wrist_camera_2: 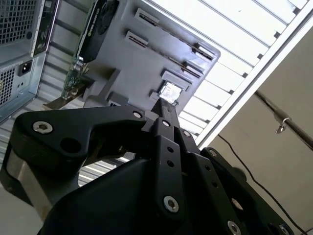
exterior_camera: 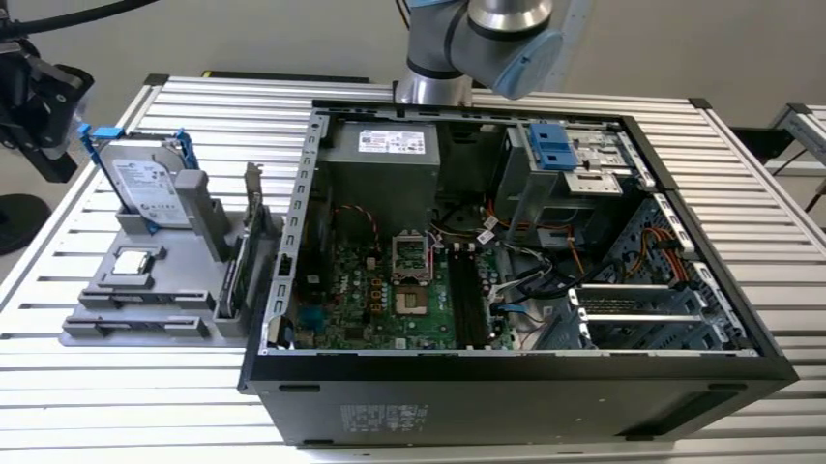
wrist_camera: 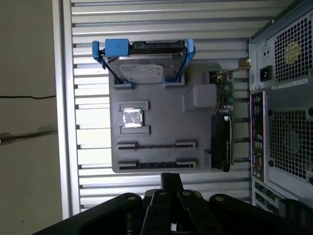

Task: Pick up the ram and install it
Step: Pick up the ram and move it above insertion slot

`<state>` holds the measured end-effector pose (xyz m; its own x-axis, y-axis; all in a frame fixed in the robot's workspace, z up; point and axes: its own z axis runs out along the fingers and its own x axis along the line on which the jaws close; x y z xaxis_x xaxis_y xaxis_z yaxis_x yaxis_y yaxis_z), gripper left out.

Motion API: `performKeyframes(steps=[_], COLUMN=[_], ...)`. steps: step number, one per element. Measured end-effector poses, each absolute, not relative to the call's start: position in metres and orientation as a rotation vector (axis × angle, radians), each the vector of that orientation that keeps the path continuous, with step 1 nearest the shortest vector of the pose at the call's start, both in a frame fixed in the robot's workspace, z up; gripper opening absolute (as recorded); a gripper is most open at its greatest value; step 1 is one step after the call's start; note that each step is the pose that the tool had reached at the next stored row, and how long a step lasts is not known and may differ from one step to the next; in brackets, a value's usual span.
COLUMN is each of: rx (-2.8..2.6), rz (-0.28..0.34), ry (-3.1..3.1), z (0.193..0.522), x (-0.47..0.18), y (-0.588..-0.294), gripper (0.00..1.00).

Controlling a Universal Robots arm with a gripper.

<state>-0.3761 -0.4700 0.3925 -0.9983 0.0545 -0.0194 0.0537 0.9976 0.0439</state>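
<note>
hand (wrist_camera: 171,177) hangs near the grey parts tray (wrist_camera: 164,122), its fingers pressed together with nothing between them.

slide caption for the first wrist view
Wrist camera's look past the gripper at a grey parts holder with hard drive, CPU chip and expansion card, beside the computer case.

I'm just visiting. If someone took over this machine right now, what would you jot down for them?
Gripper: looks shut with nothing in it, hanging beside the grey parts tray.
Ram: both long holders on the tray still hold a ram stick.
Done: nothing yet, the ram seems to be still on the tray.
Left: picking it up and seating it in the computer.
</note>
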Motion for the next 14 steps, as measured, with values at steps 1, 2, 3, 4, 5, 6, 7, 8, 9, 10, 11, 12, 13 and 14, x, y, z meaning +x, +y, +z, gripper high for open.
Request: performKeyframes(steps=[1, 2, 3, 4, 5, 6, 7, 8, 9, 10, 11, 12, 13, 14], rx=[0.083, 0.081, 0.079, 0.077, 0.075, 0.073, 0.071, 0.069, 0.067, 0.065, 0.063, 0.062, 0.06, 0.059], rz=[0.068, 0.068, 0.068, 0.068, 0.068, 0.068, 0.068, 0.068, 0.068, 0.068, 0.068, 0.068, 0.068, 0.068], ry=[3.119, 3.119, 3.119, 3.119, 3.12, 3.12, 3.12, 3.12, 3.12, 3.12, 3.12, 3.12, 3.12, 3.12], z=[0.392, 0.392, 0.392, 0.392, 0.392, 0.392, 0.392, 0.392, 0.392, 0.392, 0.392, 0.392, 0.392, 0.392], x=[-0.376, -0.376, -0.376, -0.376, -0.376, -0.376, -0.376, -0.376, -0.376, -0.376, -0.376, -0.376, -0.376, -0.376], y=[-0.472, -0.474, -0.476, -0.477, -0.479, -0.48, -0.482, -0.483, -0.484, -0.485, -0.487, -0.488, -0.488, -0.489], gripper=[0.0, 0.0, 0.0, 0.0, 0.0, 0.0, 0.0, 0.0, 0.0, 0.0, 0.0, 0.0, 0.0, 0.0])
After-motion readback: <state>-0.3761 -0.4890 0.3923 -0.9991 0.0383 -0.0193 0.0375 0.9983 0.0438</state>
